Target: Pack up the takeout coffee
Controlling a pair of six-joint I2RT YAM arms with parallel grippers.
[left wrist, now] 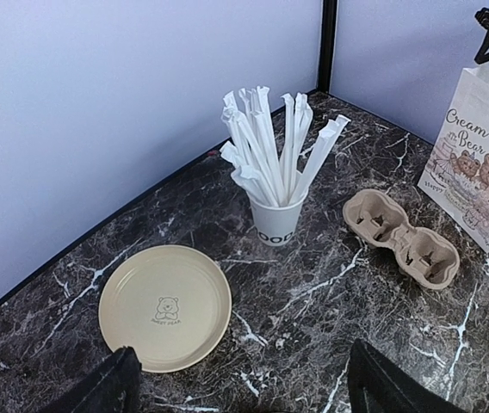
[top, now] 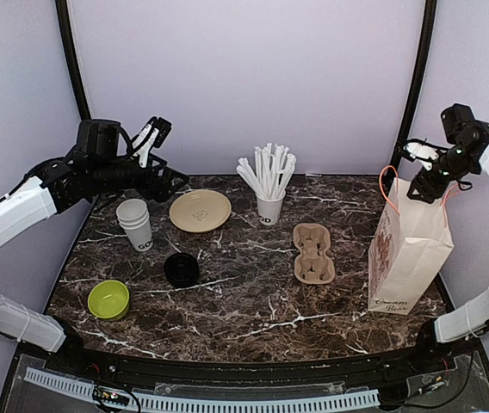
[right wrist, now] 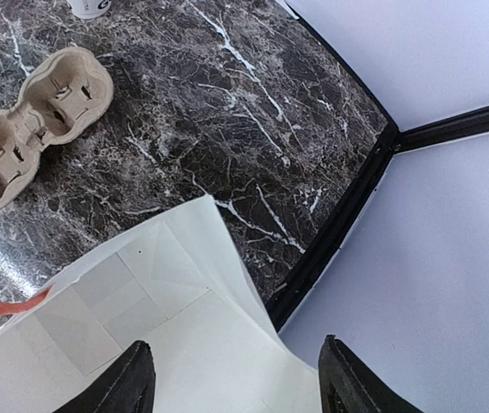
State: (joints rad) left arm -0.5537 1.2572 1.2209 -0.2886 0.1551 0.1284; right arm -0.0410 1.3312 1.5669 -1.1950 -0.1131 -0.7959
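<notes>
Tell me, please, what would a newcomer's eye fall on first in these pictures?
A white cup of paper-wrapped straws stands out at the back middle of the dark marble table. At the right edge a white paper bag with orange handles stands upright, and the right pincer is open above its mouth. Between the two lies a brown cardboard cup carrier.

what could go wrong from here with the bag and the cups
1. The right hand is spread over the open mouth of the tall paper bag, by its orange handle; a sideways pull could tip it.
2. The white cups sit nested, without lids, and the black lids lie apart in their own pile; grabbing one cup may lift several.
3. The left hand hangs above the plate, near the tall straws; a low sweep might knock them.
</notes>
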